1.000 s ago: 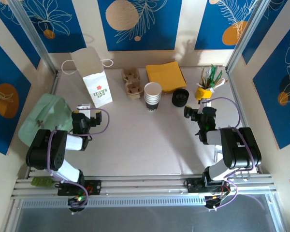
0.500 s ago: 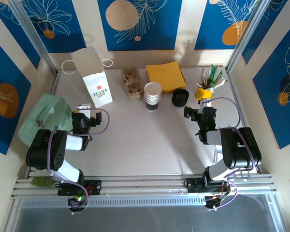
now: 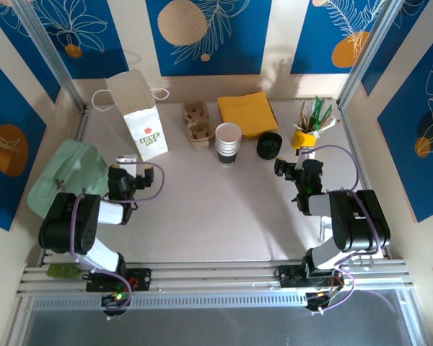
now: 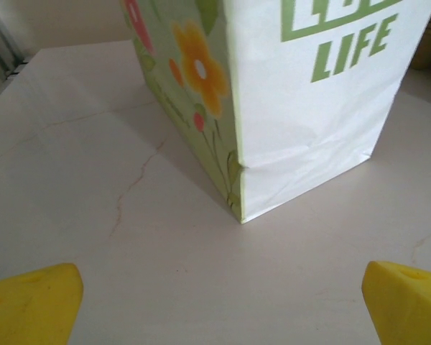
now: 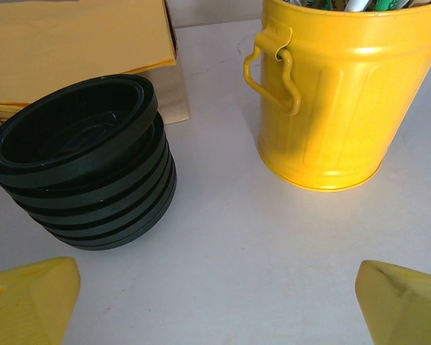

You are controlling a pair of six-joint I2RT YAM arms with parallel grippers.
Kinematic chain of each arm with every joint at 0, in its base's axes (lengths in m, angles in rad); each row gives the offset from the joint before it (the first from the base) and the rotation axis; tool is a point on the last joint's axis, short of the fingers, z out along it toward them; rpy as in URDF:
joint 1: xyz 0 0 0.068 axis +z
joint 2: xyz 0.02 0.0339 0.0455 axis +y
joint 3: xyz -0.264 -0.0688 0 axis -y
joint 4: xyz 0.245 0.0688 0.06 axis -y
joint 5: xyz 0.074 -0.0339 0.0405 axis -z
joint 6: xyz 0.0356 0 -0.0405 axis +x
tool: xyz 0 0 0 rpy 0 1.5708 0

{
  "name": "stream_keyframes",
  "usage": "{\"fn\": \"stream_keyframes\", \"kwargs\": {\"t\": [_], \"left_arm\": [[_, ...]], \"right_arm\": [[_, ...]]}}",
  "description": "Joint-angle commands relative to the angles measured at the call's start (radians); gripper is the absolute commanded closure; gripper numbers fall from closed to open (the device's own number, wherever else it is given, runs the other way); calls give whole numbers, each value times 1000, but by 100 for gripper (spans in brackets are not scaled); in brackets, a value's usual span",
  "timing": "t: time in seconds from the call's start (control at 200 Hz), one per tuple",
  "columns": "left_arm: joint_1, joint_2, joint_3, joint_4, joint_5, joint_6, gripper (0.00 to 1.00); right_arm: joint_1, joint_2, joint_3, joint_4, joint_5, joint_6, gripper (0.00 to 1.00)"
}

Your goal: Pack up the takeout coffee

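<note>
Nothing has shifted since a second ago: both my arms sit where they were. My left fingers are spread wide with nothing between them, low over the bench, and the near corner of the upright paper bag stands just ahead. My right fingers are likewise spread and empty, with the stack of black lids ahead to their left and the yellow bucket ahead to their right. Where the takeout coffee stands I cannot tell from here — the lidless white cups stand stacked between bag and lids, cardboard carriers and yellow napkins behind them.
</note>
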Motion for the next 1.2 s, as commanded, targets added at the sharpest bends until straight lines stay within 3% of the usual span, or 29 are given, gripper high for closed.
{"fn": "stream_keyframes", "kwargs": {"t": [0.0,0.11,0.18,0.345,0.45,0.6,0.635,0.715,0.895,1.08,1.196], "left_arm": [[0,-26,-23,74,24,24,1],[-11,-132,-73,76,-19,24,1],[-12,-231,-82,-5,-67,-8,1],[-16,-481,-28,-393,-173,-110,0],[-19,-630,26,-633,-193,-163,1],[-19,-800,137,-1007,-190,-331,1],[-19,-815,182,-1101,-174,-377,1],[-18,-782,314,-1345,-99,-469,0],[-20,-727,429,-1493,226,-510,1],[-22,-734,555,-1686,270,-455,1],[-22,-745,606,-1748,322,-433,1]], "right_arm": [[-10,-13,-6,34,-26,4,1],[-14,-71,-15,4,-30,10,1],[-12,-140,-13,-60,-18,14,1],[-62,-338,84,-454,-49,171,1],[-89,-446,177,-746,-68,351,1],[-107,-504,360,-1113,-272,500,1],[-93,-507,394,-1160,-344,494,1],[-36,-507,458,-1235,-382,490,2],[152,-362,740,-1504,-186,502,6],[315,-148,993,-1643,-7,498,9],[351,-16,1136,-1693,5,508,17]]}}
